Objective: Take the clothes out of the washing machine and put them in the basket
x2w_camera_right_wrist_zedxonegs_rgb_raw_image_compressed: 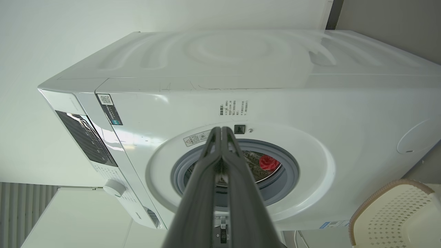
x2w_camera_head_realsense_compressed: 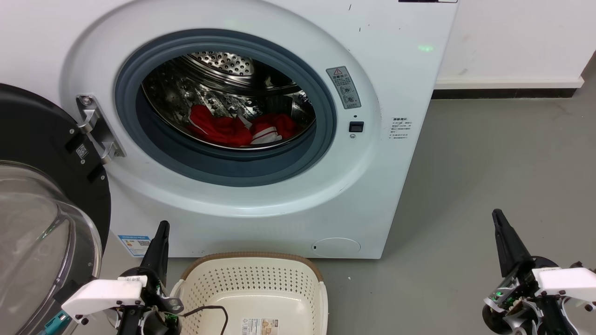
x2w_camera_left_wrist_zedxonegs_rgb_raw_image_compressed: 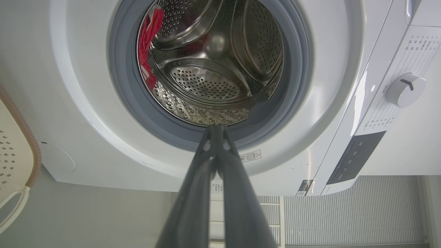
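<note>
One washing machine (x2w_camera_head_realsense_compressed: 396, 70), one clump of clothes (x2w_camera_head_realsense_compressed: 233, 129) low in its drum (x2w_camera_head_realsense_compressed: 223, 63) (pieces uncountable), one basket (x2w_camera_head_realsense_compressed: 251, 256) at 6 o'clock on grey floor (x2w_camera_head_realsense_compressed: 489, 163), white wall (x2w_camera_head_realsense_compressed: 512, 37) at 1. Left gripper (x2w_camera_head_realsense_compressed: 163, 228) at 7, right gripper (x2w_camera_head_realsense_compressed: 498, 217) at 5, both pinched closed.

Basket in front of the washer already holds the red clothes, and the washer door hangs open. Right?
No. The clothes lie in the drum of the washer, not in the basket, whose visible part holds none; the head view shows it. The door does hang open.
</note>
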### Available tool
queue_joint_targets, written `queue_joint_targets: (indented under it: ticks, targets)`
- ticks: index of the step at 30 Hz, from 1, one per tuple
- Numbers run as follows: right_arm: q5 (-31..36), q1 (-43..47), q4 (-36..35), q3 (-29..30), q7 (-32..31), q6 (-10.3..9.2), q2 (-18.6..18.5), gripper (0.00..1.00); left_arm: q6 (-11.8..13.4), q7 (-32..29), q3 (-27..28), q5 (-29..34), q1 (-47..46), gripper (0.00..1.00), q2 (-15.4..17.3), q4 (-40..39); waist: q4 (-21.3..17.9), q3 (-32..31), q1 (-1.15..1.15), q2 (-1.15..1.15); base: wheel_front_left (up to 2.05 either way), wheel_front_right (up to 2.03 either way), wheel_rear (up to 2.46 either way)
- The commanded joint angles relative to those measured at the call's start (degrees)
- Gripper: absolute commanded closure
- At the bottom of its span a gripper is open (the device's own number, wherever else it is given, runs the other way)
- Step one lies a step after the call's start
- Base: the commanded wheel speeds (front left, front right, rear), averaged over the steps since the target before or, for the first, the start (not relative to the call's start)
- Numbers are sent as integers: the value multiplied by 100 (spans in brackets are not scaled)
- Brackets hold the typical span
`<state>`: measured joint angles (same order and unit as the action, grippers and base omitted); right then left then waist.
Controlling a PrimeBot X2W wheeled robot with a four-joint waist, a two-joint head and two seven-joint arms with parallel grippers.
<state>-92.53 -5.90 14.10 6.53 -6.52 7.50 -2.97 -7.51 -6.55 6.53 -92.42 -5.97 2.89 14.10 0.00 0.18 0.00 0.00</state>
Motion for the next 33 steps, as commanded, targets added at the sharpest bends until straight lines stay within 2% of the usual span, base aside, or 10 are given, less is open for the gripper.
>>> queue_joint_targets:
  ticks: [1, 9, 10, 15, 23, 33]
  targets:
    - [30, -69, 8, 3, -6, -2, 12, 100, -18, -12, 8, 0, -47, 100, -7, 0, 0, 0, 0, 0, 0, 0, 0]
    - [29, -69, 8, 2, -5, -2, 12, 100, -18, -12, 8, 0, -47, 100, -7, 0, 0, 0, 0, 0, 0, 0, 0]
    - [-1, 9, 12, -2, 3, 0, 0, 0, 2, 3, -5, 1, 9, 0, -1, 15, 0, 0, 0, 0, 0, 0, 0]
    - [26, 76, -25, -51, 105, 0, 4, 0, 3, 119, -164, 35, 24, 0, -7, 44, -2, 2, 0, 0, 0, 0, 0]
    - [426, 182, -232, -187, 399, 0, -18, 0, 3, 402, -396, 311, -47, 0, -5, -72, 0, -1, 0, 0, 0, 0, 0]
    - [1703, 298, -553, -162, 649, 0, -12, 0, 3, 652, -572, 1225, -94, 0, -4, -274, -1, -8, 0, 0, 0, 0, 0]
